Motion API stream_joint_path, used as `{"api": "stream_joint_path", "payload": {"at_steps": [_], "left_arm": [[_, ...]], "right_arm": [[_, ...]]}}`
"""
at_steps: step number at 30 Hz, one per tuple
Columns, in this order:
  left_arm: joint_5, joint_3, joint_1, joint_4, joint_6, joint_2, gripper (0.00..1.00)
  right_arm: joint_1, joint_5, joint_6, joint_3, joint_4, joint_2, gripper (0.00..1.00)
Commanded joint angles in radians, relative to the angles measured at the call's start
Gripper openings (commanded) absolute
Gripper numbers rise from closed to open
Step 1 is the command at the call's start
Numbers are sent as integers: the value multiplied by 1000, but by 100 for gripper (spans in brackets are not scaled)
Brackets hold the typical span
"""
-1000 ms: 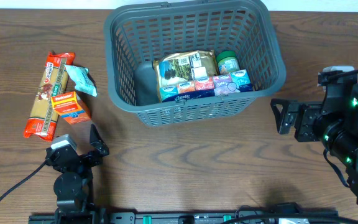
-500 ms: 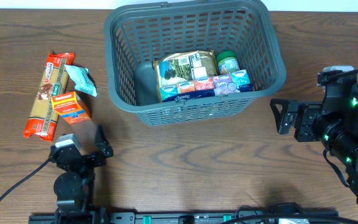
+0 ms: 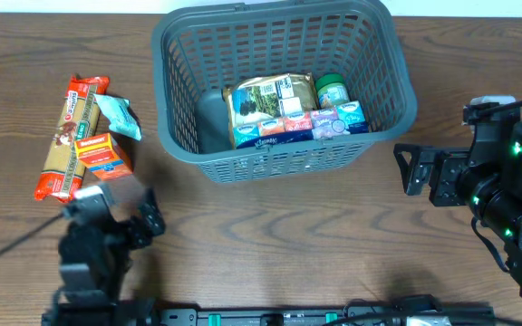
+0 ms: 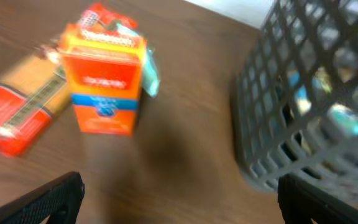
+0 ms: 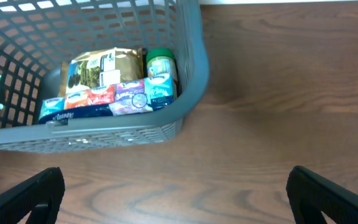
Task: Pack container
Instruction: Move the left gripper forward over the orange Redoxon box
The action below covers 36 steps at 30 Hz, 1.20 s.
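The dark grey slatted basket (image 3: 175, 91) stands at the table's back centre and holds a tan bag (image 3: 265, 101), a green-lidded jar (image 3: 332, 90) and a row of small packets (image 3: 302, 127). It also shows in the left wrist view (image 4: 272, 112) and the right wrist view (image 5: 194, 56). An orange box (image 3: 103, 155), a long pasta pack (image 3: 69, 136) and a teal packet (image 3: 120, 116) lie left of it. My left gripper (image 3: 120, 210) is open and empty just below the orange box (image 4: 104, 84). My right gripper (image 3: 409, 169) is open and empty, right of the basket.
The wooden table (image 3: 270, 244) runs across the whole view. A black rail (image 3: 270, 317) runs along its front edge.
My left gripper has moved up and slightly left towards the orange box. The right arm and the items have not moved.
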Motion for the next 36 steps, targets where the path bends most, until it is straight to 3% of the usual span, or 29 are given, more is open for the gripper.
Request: {"api": "stream_joint_path", "payload": {"at_steps": [1,5,7,19,23,29,33,36], "left_arm": [[-169,207,4,-129,9,158,99],[-289,471,4,-361,-24,358,98],[-294,550,4,-398,-24,422,98],[-300,584,5,-293,13,668,98],[-298,584,27,-301,-68,786,98],[-295,584,65,-270,-71,935,98],[-290,584,65,-191,-14,960,98],[-189,584,79,-173,63,973,98]], "right_arm": [[-9,-4,18,0,-2,-2,99],[-9,-3,18,0,-2,-2,99],[-9,-4,17,0,-2,-2,99],[-9,-3,18,0,-2,-2,99],[-9,-4,18,0,-2,-2,99],[-9,-3,17,0,-2,-2,99],[-9,-3,18,0,-2,-2,99],[-9,-4,18,0,-2,-2,99]]}}
